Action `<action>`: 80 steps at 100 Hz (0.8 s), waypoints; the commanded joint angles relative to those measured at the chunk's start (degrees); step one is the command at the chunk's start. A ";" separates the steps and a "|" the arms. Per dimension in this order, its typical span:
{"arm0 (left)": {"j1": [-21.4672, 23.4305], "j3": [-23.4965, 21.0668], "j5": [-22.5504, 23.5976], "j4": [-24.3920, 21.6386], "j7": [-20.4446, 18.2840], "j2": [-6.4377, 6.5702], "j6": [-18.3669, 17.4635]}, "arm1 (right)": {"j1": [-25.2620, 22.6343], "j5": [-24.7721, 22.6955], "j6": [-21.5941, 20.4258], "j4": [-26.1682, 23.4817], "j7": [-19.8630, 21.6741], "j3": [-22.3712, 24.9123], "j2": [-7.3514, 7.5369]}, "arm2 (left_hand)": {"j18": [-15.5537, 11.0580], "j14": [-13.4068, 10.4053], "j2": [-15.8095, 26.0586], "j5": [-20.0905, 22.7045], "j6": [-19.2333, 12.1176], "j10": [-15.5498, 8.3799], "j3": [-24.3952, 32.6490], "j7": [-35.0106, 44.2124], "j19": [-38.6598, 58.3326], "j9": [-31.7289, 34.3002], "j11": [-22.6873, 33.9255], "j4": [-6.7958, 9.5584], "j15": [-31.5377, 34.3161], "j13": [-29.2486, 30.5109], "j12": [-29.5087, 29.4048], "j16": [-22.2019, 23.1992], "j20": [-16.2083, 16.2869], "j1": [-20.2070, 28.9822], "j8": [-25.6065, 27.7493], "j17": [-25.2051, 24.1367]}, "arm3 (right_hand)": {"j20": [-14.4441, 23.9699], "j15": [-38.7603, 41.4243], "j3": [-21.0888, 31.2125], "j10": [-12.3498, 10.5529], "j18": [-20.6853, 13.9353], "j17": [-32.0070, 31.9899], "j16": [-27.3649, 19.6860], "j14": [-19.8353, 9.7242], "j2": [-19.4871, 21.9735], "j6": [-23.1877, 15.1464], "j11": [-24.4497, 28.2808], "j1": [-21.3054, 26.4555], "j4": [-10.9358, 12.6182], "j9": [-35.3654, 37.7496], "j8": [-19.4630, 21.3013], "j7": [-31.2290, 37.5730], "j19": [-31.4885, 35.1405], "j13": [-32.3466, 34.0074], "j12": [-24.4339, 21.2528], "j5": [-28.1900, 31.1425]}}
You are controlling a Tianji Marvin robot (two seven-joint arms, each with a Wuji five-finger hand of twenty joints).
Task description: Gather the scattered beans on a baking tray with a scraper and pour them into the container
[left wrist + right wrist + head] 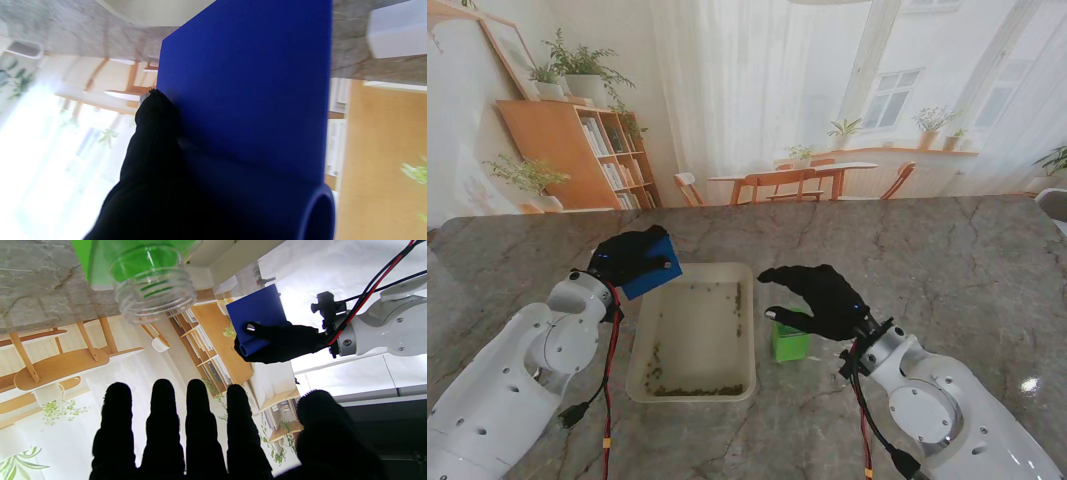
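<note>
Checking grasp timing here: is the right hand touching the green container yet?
Apart. The right wrist view shows the right hand with fingers spread and open space between the fingertips and the container; nothing is gripped.

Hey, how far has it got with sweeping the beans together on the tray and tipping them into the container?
Partly done: most green beans lie along the nearer edge of the cream baking tray, some along its right side. In hand: the left robot hand holds the blue plastic scraper over the tray's far-left corner; the right robot hand hovers open above the green clear-necked container. Left: final gathering and pouring.
</note>
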 commanded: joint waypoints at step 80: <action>13.61 -13.19 -1.85 -1.05 5.28 -1.27 18.85 | -1.45 0.64 5.81 -0.97 0.12 0.30 -0.48 | -19.20 -12.68 1.42 2.84 5.09 5.91 7.87 -2.89 19.14 6.45 7.59 2.60 13.37 18.35 -8.66 2.40 1.01 7.06 0.41 15.16 | -0.50 -0.70 1.26 -0.39 -0.14 -0.06 -0.47 0.14 -0.70 -0.95 -0.93 -0.12 1.60 1.09 -1.54 0.39 -0.81 0.80 -1.04 0.62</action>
